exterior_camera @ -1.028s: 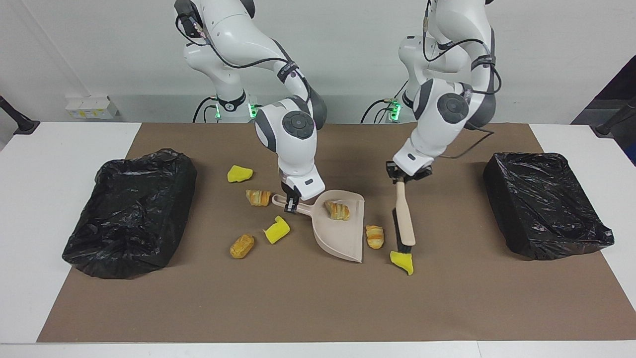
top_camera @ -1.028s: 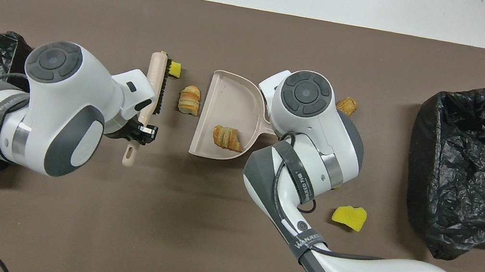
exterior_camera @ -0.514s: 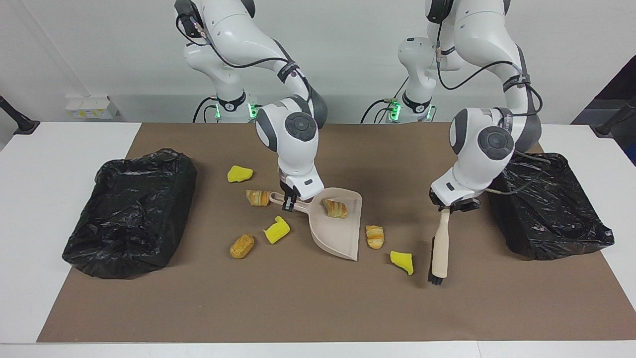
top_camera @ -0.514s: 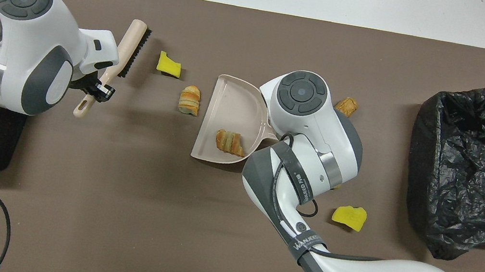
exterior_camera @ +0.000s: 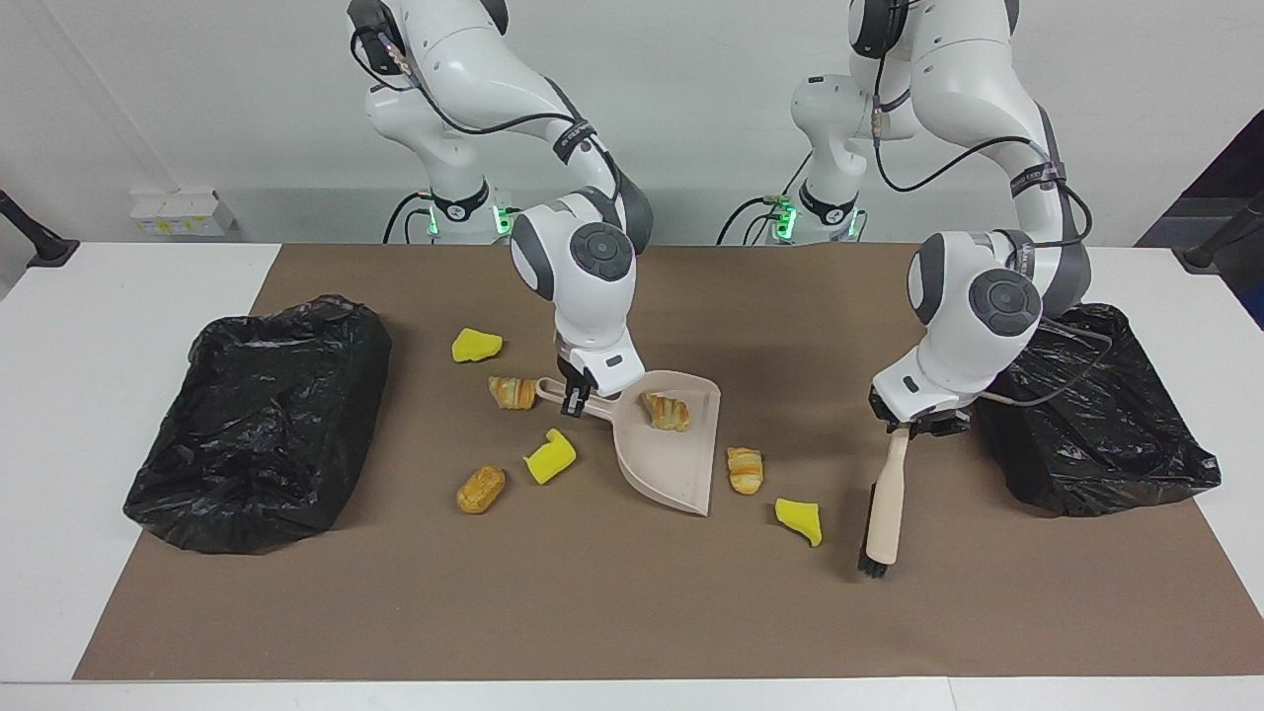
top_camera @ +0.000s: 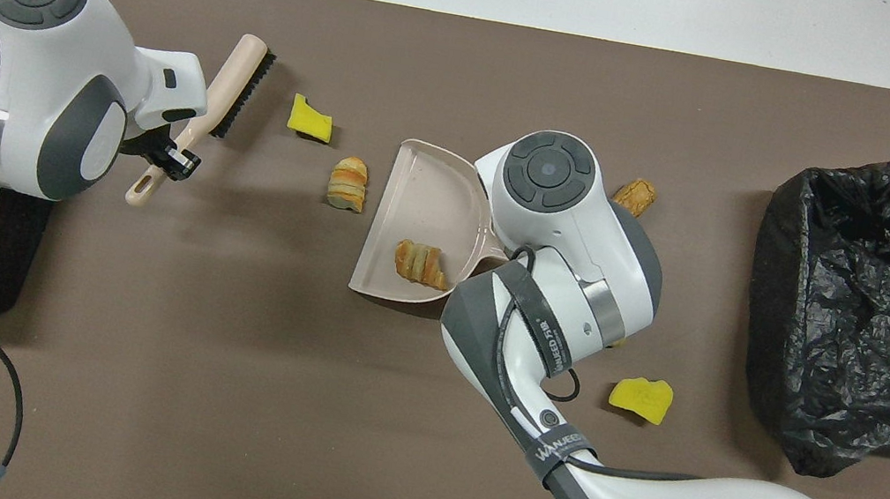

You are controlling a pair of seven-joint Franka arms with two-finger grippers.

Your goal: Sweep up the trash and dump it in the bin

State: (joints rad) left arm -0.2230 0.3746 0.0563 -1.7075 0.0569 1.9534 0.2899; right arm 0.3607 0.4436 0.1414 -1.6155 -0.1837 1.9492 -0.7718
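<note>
My right gripper is shut on the handle of the beige dustpan, which rests on the brown mat with one tan pastry piece in it. Another pastry piece and a yellow sponge chunk lie beside the pan's mouth, toward the left arm's end. My left gripper is shut on the handle of the brush, whose bristle end hangs low over the mat beside that sponge chunk. More trash lies by the pan's handle: a sponge chunk, a pastry, a sponge chunk and a pastry.
A bin lined with a black bag stands at the right arm's end of the mat, and a second one at the left arm's end, close to my left arm's wrist. In the overhead view my right arm hides its gripper.
My left arm swung the brush from beside the dustpan's mouth out toward the left arm's bin, clear of the yellow sponge chunk. The dustpan hardly moved in my right gripper.
</note>
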